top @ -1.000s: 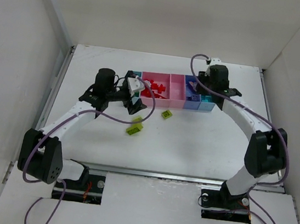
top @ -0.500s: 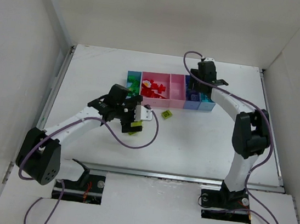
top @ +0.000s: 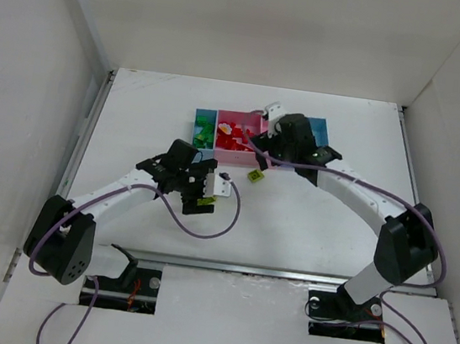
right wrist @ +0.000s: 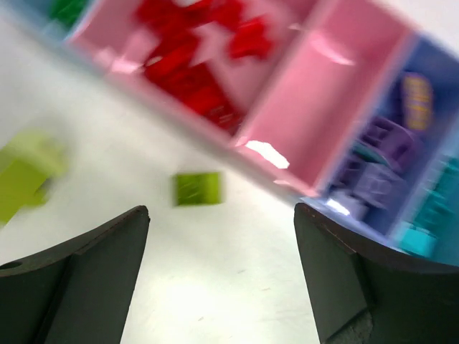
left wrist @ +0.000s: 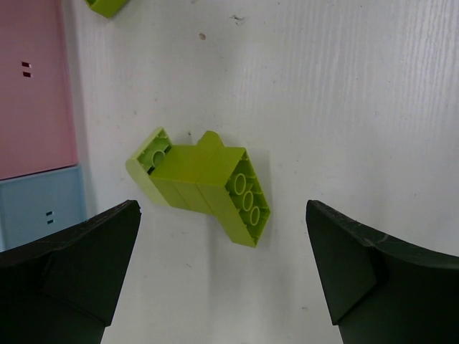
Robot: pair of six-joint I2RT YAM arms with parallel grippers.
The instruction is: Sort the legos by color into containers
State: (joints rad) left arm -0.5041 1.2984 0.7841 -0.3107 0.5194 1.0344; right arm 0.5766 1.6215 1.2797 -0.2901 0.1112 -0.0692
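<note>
Near the containers (right wrist: 337,86), both arms' jaws gape empty above loose lime legos (left wrist: 204,188).

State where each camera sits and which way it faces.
Top external: above, behind the bases, looking down on table, containers, left arm, right arm.
Left wrist: faces slantwise down at a lime brick below the open left gripper.
Right wrist: tilted toward containers, open right gripper in front.
Shared: both wrists see the small lime piece.

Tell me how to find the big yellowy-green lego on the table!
Look at the row of containers in the middle of the table. Nearer the arms lie two lime legos. It is the one below the open left gripper: a chunky stepped piece, not the small flat square.
</note>
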